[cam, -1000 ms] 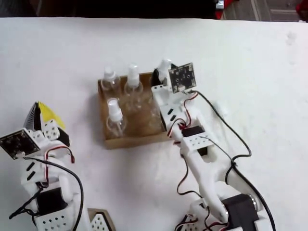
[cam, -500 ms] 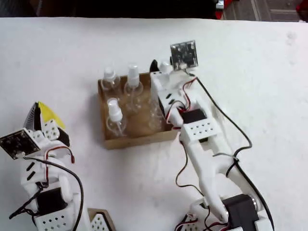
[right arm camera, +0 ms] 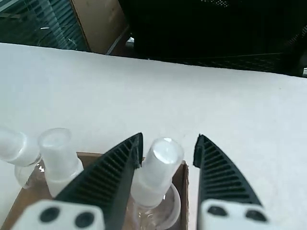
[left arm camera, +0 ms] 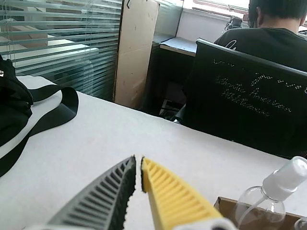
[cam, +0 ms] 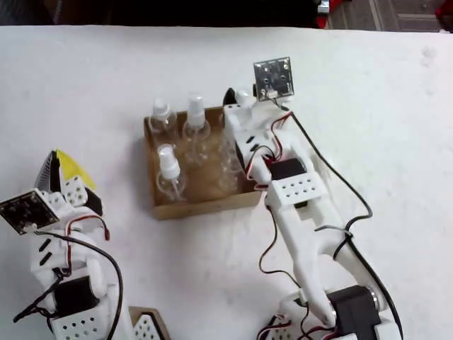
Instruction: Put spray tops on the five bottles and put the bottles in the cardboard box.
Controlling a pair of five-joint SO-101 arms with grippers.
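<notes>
Now right gripper (right arm camera: 169,138) has eased toward 12 o'clock over the cardboard box (cam: 202,205), fingers spread either side of the bottle (right arm camera: 160,165) standing in the box's 1 o'clock corner, gripping nothing, so that drop looks done; left gripper (left arm camera: 138,160) sits at 8 o'clock, fingers closed, empty

The shallow brown cardboard box (cam: 205,206) lies open on the white tabletop (cam: 92,71). Clear round bottles with white spray tops stand upright inside it. The first bottle (cam: 162,117) is in the back left corner, the second bottle (cam: 195,122) just beside it, and the third bottle (cam: 170,173) nearer the front by the left wall. The fourth bottle (right arm camera: 160,167) stands in the back right corner, its top between the right gripper's (right arm camera: 169,137) parted jaws.
</notes>
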